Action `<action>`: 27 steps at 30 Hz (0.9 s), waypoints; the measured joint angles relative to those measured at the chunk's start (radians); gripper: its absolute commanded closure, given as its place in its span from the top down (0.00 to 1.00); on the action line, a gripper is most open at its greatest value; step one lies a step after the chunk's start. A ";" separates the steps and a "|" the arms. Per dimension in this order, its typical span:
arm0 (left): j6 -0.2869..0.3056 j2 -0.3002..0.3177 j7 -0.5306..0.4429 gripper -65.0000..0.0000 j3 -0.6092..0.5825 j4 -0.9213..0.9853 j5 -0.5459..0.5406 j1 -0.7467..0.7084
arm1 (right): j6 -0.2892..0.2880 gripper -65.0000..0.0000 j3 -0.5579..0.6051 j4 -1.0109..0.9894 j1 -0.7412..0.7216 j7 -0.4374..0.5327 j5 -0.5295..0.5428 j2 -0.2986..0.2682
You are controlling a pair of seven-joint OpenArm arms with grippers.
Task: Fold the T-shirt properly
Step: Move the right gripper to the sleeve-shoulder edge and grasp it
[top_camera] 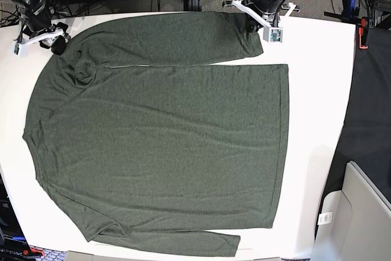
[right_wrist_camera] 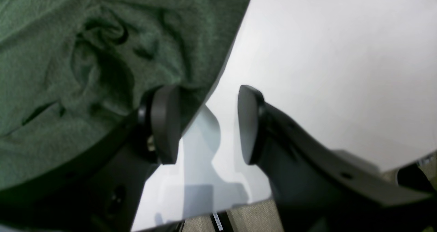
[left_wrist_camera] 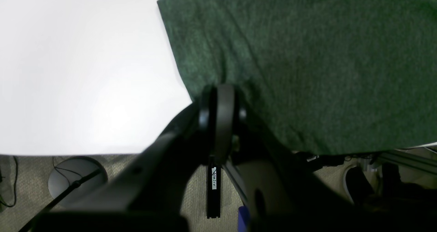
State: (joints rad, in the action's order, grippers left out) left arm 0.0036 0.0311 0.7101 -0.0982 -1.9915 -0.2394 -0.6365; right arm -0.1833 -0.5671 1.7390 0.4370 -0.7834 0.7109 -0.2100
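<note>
At the table's far edge, left gripper apparently pinches T-shirt cuff; right gripper gapes.

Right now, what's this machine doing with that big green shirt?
A two-armed robot is partway into folding a T-shirt spread flat on a white table. One sleeve lies folded across the top of the shirt. The left gripper has its jaws shut on the cloth at that sleeve's cuff end. The right gripper sits at the shoulder end with jaws open, one beside the fabric's edge, gripping nothing. The other sleeve lies along the shirt's bottom edge.
</note>
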 measured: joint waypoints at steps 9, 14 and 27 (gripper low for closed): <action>0.000 0.000 0.000 0.00 0.000 0.000 0.000 0.000 | 0.004 0.42 0.000 0.002 -0.054 -0.055 -0.004 0.040; 0.000 0.000 0.000 0.00 0.000 0.000 0.000 0.000 | 0.001 0.28 0.003 0.005 -0.060 -0.065 0.000 0.053; 0.000 0.000 0.000 0.00 0.000 0.000 0.000 -0.002 | -0.153 0.03 0.002 -0.001 -0.052 -0.167 0.074 0.055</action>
State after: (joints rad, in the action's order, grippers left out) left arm 0.0036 0.0311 0.7101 -0.0982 -1.9915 -0.2394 -0.6380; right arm -0.3359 -0.5655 1.7378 0.3847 -0.9508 0.7849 -0.1547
